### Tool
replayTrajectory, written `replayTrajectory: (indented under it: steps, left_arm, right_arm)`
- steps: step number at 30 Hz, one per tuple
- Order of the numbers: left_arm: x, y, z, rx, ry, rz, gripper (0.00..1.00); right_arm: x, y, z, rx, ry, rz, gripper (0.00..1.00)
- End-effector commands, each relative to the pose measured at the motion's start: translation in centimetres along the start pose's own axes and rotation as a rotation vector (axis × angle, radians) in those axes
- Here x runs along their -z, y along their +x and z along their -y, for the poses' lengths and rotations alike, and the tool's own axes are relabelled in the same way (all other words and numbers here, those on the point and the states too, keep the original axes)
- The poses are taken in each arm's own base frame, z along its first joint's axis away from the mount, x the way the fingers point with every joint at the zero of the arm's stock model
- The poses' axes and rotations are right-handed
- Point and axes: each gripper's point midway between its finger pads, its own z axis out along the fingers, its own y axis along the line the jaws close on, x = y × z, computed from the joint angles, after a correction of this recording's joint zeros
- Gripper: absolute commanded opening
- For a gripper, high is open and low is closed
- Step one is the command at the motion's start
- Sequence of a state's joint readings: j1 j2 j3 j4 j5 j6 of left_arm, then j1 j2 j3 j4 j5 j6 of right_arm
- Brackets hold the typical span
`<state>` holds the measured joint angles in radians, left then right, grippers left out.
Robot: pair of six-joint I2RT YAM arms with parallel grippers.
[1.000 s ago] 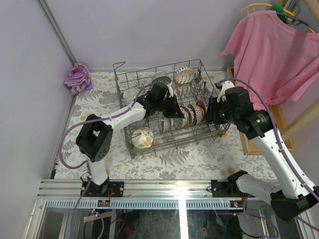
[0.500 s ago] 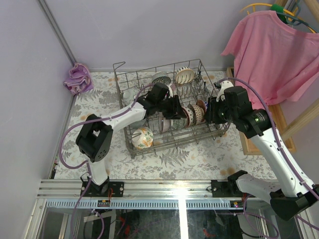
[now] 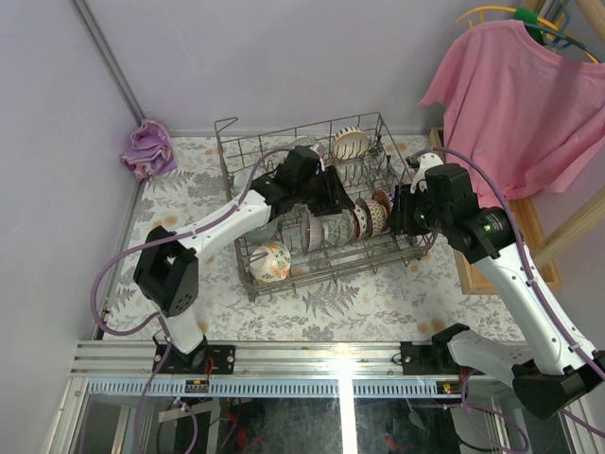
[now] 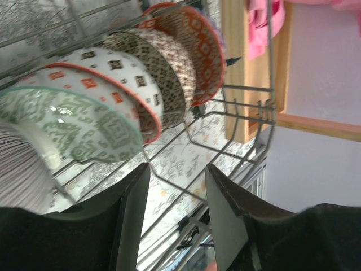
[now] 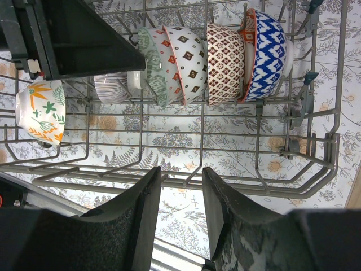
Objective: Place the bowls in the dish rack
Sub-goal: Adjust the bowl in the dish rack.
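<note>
Your left gripper [image 4: 176, 175] hangs inside the large grey wire dish rack [image 3: 373, 257]. Its fingers are spread with nothing between them, and through the gap you see only rack wire and the patterned cloth [image 4: 186, 155] beneath.

The relation to mind is with the pale green patterned ceramic bowl [image 4: 84, 130]. It stands just beyond those fingers and off to one side, second from the left in a row of bowls set on edge. Next to it comes the white bowl with red squares and a red rim [image 4: 115, 79], and the row runs rightward to the blue-and-white zigzag bowl [image 5: 271, 51].

The row's long axis lies left to right along the rack. Any sideways swing of your left fingers would likely meet the green bowl's rim, so I judge straight up to be the clean way out.

Your right gripper [image 5: 180, 172] hovers at the rack's right end, fingers apart and empty, not touching the row. The cream bowl with orange and green flowers [image 3: 271, 261] lies alone in the rack's near left corner, closer to your left arm. I see no bowl outside the rack.
</note>
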<state>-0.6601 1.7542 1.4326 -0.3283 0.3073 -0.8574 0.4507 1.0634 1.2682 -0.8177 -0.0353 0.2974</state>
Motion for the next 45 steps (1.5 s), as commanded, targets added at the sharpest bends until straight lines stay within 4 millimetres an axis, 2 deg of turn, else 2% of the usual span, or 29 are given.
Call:
replayTrajectory:
  steps: [1,4,9,14,24,30,39,45]
  left_arm:
    - [0.3,-1.3,3.9,0.002,0.036,0.075,0.44]
    - [-0.7,-1.6,4.1,0.000,-0.018,0.088,0.43]
    - [-1.7,-2.0,2.6,-0.005,-0.149,0.130,0.43]
    - [-2.5,-2.1,1.1,0.002,-0.227,0.155,0.38]
    - [-4.6,-1.7,-1.1,0.001,-0.317,0.161,0.36]
    - [-5.0,-1.9,0.0,-0.008,-0.297,0.163,0.35]
    - [-4.0,-2.4,1.8,-0.027,-0.282,0.187,0.35]
    - [-4.6,-2.1,1.1,-0.026,-0.303,0.179,0.35]
  right_arm:
    - [0.5,-1.0,0.0,0.008,-0.005,0.049,0.42]
    - [0.6,-1.1,0.1,0.009,0.000,0.055,0.42]
    - [0.8,-1.1,0.1,0.011,-0.001,0.059,0.42]
    - [0.9,-1.1,0.1,0.011,-0.001,0.064,0.42]
    - [1.1,-1.1,0.1,0.012,-0.004,0.070,0.42]
    - [1.2,-1.0,0.1,0.015,-0.001,0.074,0.43]
    - [1.2,-1.1,-0.1,0.015,-0.011,0.075,0.42]
    - [1.2,-1.2,-0.1,0.014,-0.012,0.075,0.42]
